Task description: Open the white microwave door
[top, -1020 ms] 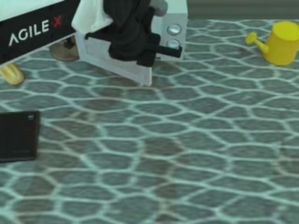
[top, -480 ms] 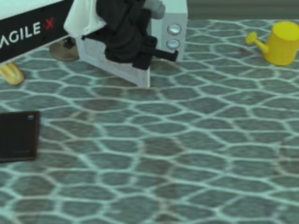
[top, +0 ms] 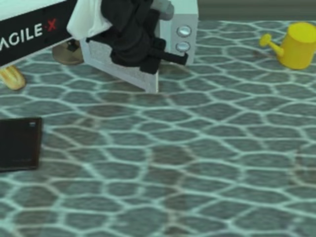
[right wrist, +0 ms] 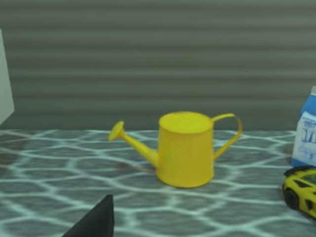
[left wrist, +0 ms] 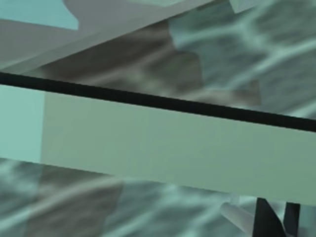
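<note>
the left gripper (top: 183,60) reaches at the white microwave (top: 180,19), its door (top: 123,71) swung ajar over the counter (top: 197,158); jaw state impossible to tell.

The wide middle and lower stretch of the table (top: 197,163) lies bare, open to any approach. Toward 11 o'clock the white microwave (top: 186,15) blocks the far edge, its door (top: 123,69) swung out at an angle over the tabletop, with the left gripper (top: 170,57) and its arm crowding that opening. A yellow watering can (top: 296,45) stands at 2 o'clock, a black tablet (top: 19,143) at 9 o'clock, and a bread loaf (top: 11,78) at 10 o'clock.
</note>
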